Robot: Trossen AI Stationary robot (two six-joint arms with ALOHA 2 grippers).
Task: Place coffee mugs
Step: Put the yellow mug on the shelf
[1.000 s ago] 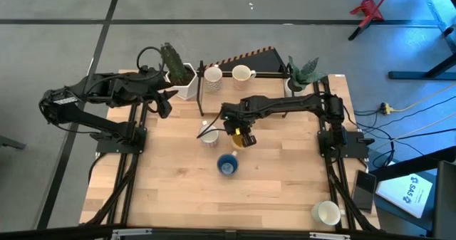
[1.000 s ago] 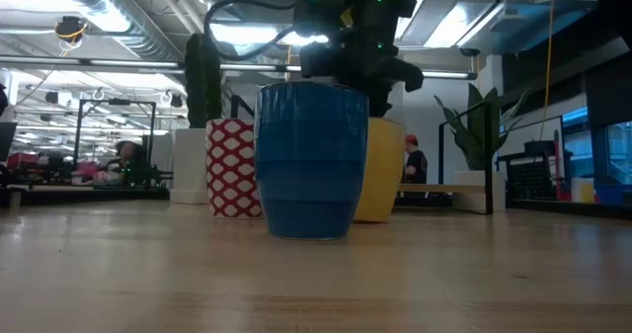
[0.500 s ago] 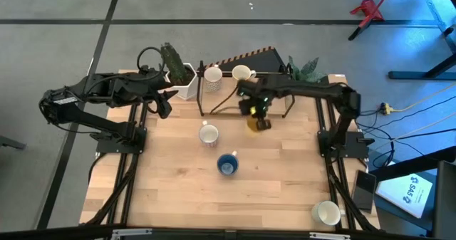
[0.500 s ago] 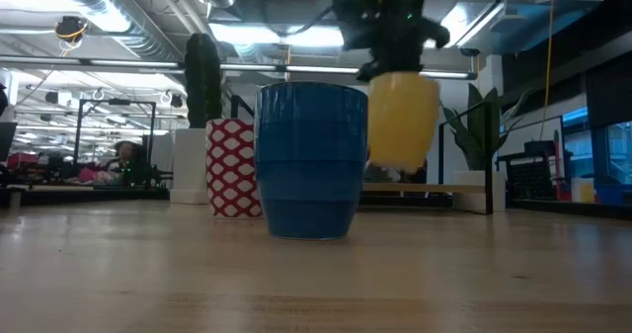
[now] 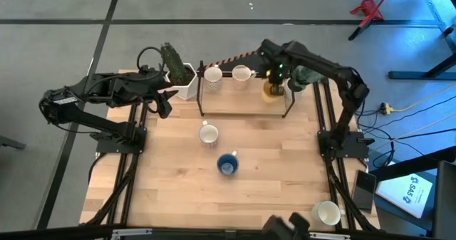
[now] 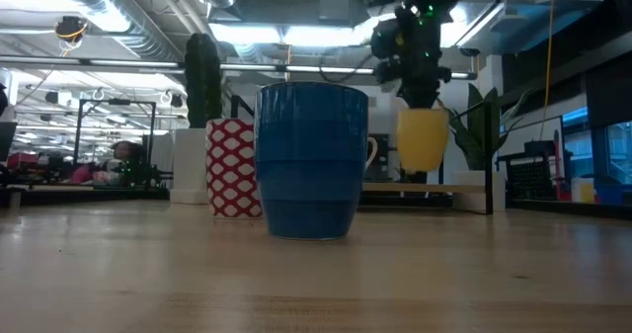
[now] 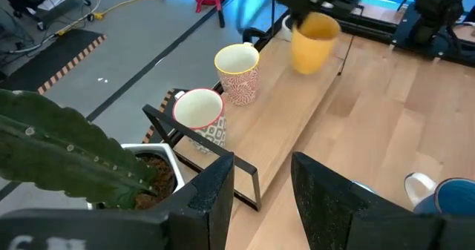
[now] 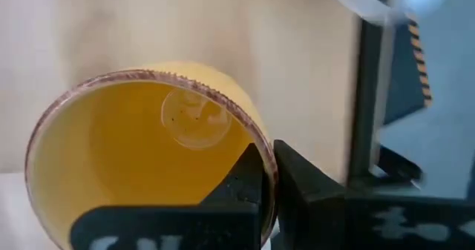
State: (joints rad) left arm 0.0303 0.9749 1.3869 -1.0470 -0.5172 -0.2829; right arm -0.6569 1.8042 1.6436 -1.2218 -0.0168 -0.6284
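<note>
My right gripper is over the right part of the raised wooden shelf at the table's far edge, shut on an orange-yellow mug. Two pale mugs stand on the shelf's left part. On the table stand a red-patterned white mug, a blue mug and a white mug at the near right corner. My left gripper waits open at the table's left, by the cactus pot. My right gripper pinches the orange-yellow mug's rim, one finger inside the cup and one outside. The fingers come from above, pointing down. The mug hangs upright below them, lifted clear just above the shelf.
A cactus in a white pot stands at the shelf's left end and a leafy plant in a pot at its right end, close to the held mug. The shelf has a black metal frame. Bare wood lies between the table mugs and the near edge.
My right gripper has carried the orange-yellow mug from the middle of the table, beside the patterned mug, up and toward the far edge, then right along the shelf. The mug, which stood on the table, now hangs clear over the shelf's right part.
</note>
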